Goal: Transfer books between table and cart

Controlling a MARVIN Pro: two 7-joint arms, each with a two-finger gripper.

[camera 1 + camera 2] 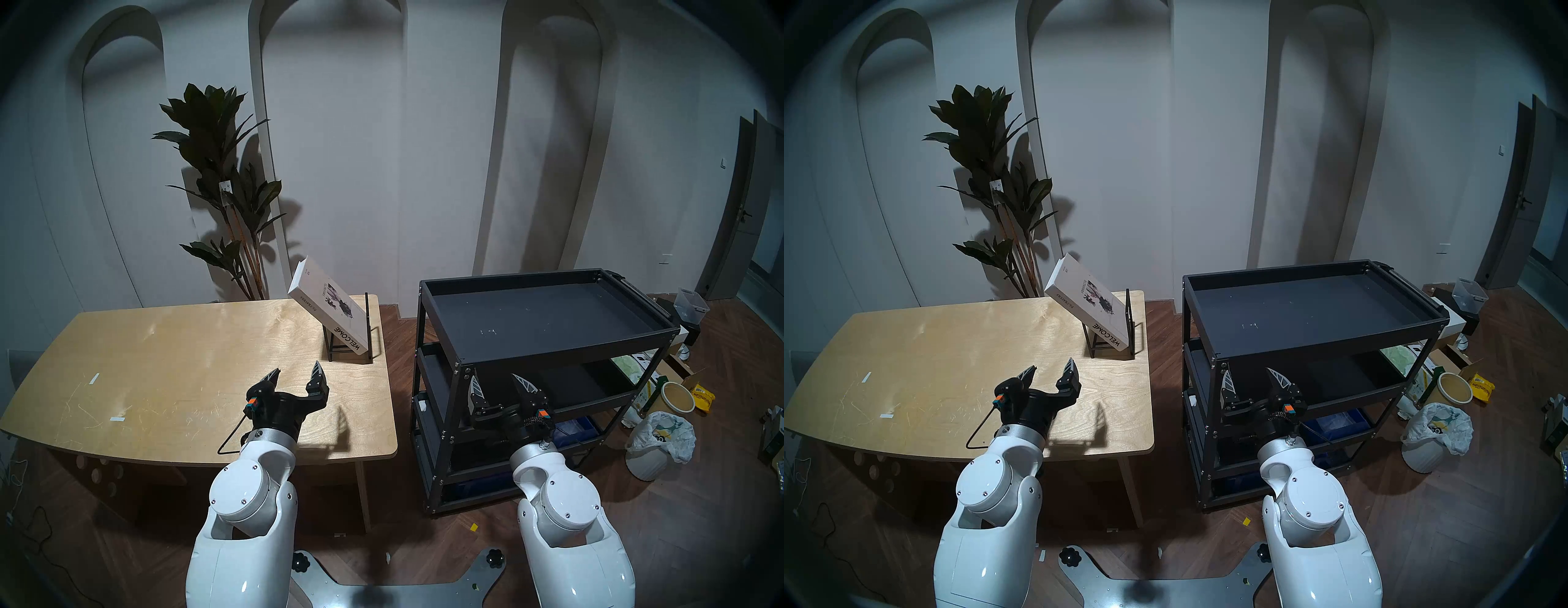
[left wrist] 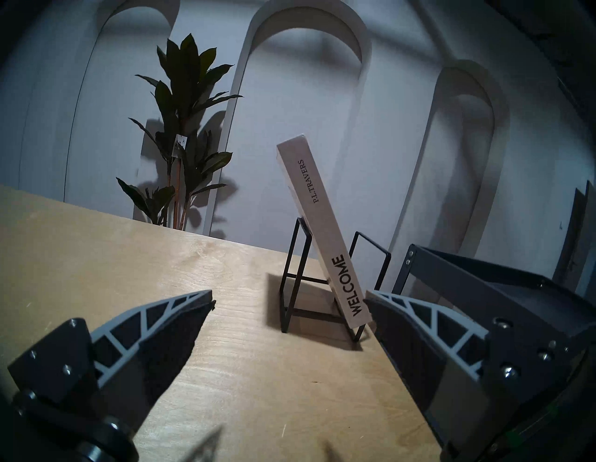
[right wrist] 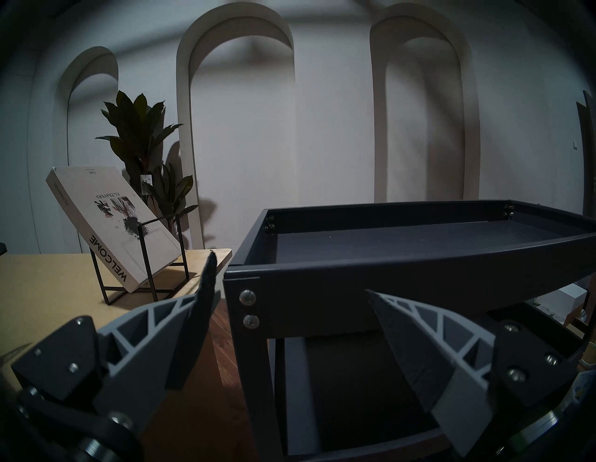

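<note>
Leaning in black wire rack (image 1: 352,339) at far right corner of table (image 1: 169,361): white book (image 1: 329,312), long axis tilted, top toward left (spine facing robot). Both pincers, left gripper (image 1: 297,373) and right gripper (image 1: 494,384), spread wide, holding nothing; cart (image 1: 551,314) just beside.

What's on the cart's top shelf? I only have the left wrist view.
Observer: Nothing stands on the cart top tray; only a few small pale marks.
Operator: Right gripper?
Observer: The right gripper is open, holding nothing, level at the cart's near left corner.
Operator: Which way does the book's cover face?
Observer: The book leans in the wire rack, cover toward the cart, its dark ink-like picture upside down.
</note>
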